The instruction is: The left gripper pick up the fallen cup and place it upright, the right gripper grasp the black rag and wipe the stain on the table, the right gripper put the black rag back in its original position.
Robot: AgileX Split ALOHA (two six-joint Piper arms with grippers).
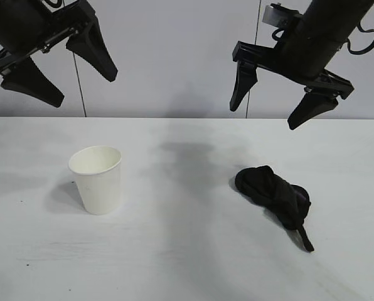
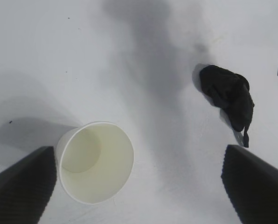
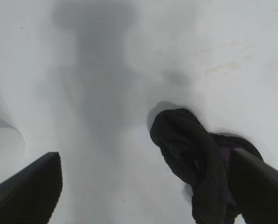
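One upright cup (image 1: 96, 179), one black rag (image 1: 276, 194), two tools, left tool (image 1: 56, 68), right tool (image 1: 273, 99), both wide open, empty

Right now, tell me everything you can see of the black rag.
The black rag is a bunched, twisted lump of dark, soft-looking cloth with a thin strap-like tail trailing toward the camera. It lies flat on the white table, to the right of the upright paper cup and well apart from it. Nothing touches it but the table. The right claw hangs open above it, clear of the cloth. No stain shows near it, apart from a faint yellowish trace in the right wrist view.
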